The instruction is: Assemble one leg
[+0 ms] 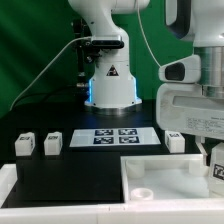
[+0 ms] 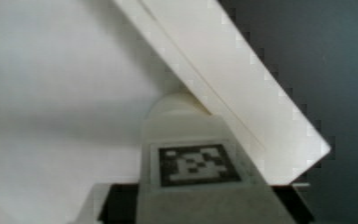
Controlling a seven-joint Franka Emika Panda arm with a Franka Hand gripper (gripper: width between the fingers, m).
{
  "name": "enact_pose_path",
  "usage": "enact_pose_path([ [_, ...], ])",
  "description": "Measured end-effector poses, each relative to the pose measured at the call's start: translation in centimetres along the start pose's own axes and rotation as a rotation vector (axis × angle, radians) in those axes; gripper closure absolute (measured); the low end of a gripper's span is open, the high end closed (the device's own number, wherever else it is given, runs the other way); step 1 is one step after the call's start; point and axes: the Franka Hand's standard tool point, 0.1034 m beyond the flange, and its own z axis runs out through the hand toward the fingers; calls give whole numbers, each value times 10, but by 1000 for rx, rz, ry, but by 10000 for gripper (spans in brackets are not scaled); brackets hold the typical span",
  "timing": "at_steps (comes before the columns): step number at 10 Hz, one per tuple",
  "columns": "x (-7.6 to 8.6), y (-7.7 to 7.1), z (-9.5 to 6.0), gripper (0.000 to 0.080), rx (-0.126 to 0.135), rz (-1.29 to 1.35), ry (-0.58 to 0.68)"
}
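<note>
Leg clamped in gripper, tag facing wrist camera, tip against tabletop's raised rim near the exterior view's right edge. Three spare legs on black table; marker board between them.

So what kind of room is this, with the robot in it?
Probably a robot lab. A green curtain hangs behind, the marker board lies on a black table, and a tagged leg awaits assembly.
</note>
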Motion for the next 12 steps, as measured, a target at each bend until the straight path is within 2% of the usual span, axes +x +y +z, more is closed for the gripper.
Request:
enact_pose_path([
  [1,1,1,1,505,13,150,-4],
  [4,-2,2,2,505,72,643,-56],
  [5,-4,0,2,505,75,669,-57],
  [6,-4,1,3,436,73,645,-56],
  [7,-4,1,4,294,74,594,-54],
  [8,-4,1,4,192,75,533,-52],
  [9,-4,5,6,192,62,225,-21],
  [10,-3,5,6,159,56,2,-4],
  [12,-2,6,6,151,55,-215,2],
])
